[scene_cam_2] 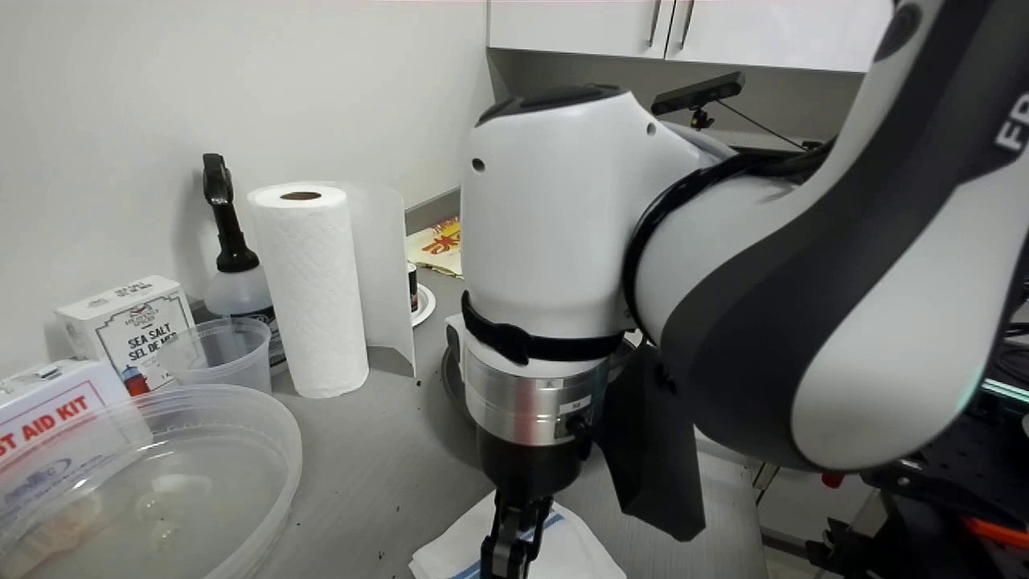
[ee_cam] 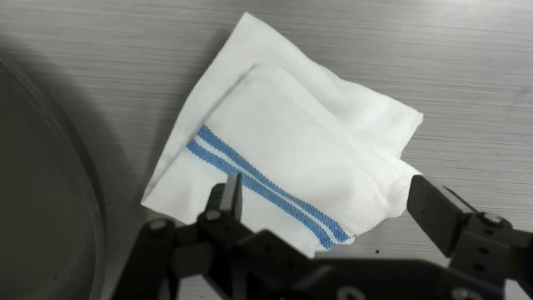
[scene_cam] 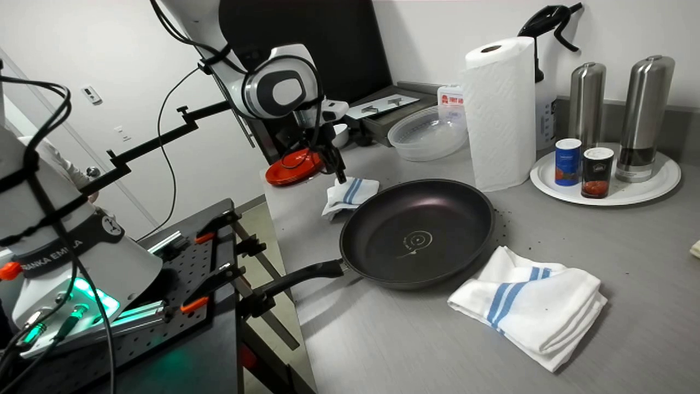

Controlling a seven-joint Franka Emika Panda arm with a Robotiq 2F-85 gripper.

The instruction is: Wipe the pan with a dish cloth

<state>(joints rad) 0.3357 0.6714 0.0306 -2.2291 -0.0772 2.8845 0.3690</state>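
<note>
A folded white dish cloth with blue stripes [ee_cam: 291, 125] lies on the counter beside the pan. It shows in both exterior views [scene_cam: 350, 194] [scene_cam_2: 450, 551]. My gripper [ee_cam: 327, 196] is open above this cloth, with nothing between its fingers. It points down in both exterior views [scene_cam: 340, 172] [scene_cam_2: 508, 559]. A black frying pan [scene_cam: 404, 235] sits next to the cloth, and its rim shows at the left of the wrist view [ee_cam: 46, 191]. In an exterior view my arm hides most of the pan. A larger folded striped cloth [scene_cam: 536, 306] lies on the pan's other side.
A paper towel roll [scene_cam: 500, 120] stands behind the pan. A white plate [scene_cam: 664, 175] holds shakers and mills. A clear plastic tub [scene_cam: 426, 137] and a red plate [scene_cam: 292, 168] are near the arm. The pan handle [scene_cam: 306, 273] reaches past the counter edge.
</note>
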